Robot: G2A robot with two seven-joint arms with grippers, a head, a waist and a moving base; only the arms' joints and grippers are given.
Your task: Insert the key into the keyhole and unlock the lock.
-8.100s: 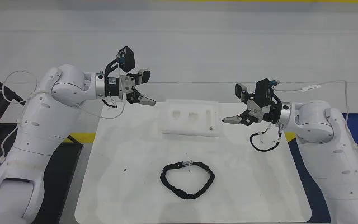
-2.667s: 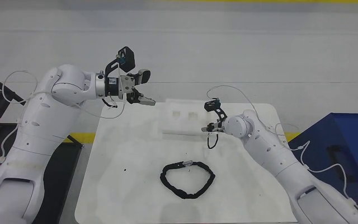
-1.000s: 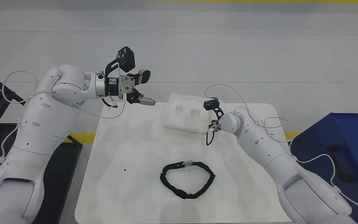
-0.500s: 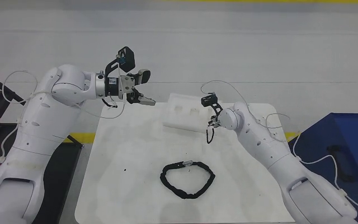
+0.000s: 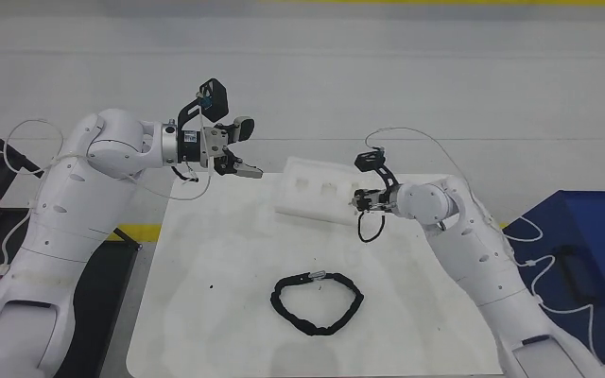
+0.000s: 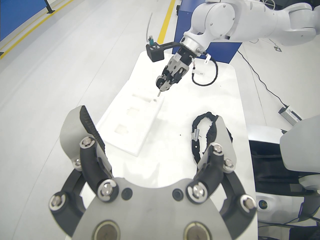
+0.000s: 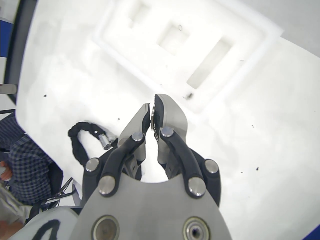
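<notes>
A black cable lock (image 5: 317, 302) lies looped on the white table top (image 5: 217, 312), its metal cylinder (image 5: 315, 276) on the side toward the foam tray. My right gripper (image 5: 360, 200) hangs just over the tray's right end, shut on a small metal key (image 7: 152, 113). The key's (image 6: 158, 93) tip points down at the tray below. My left gripper (image 5: 248, 170) is open and holds nothing, raised over the table's far left corner. The lock (image 6: 200, 126) also shows past its right finger, and the lock (image 7: 80, 136) lies away from my right gripper (image 7: 151, 103).
A white foam tray (image 5: 312, 194) with three rectangular pockets sits at the table's far middle, slightly turned. A blue cabinet (image 5: 558, 236) stands off the table's right side. Bare table surface lies around the lock.
My right arm came in from the table's right to the tray's end and shut on the key; lately its elbow swung out right. The tray turned slightly. The left arm stayed still.
</notes>
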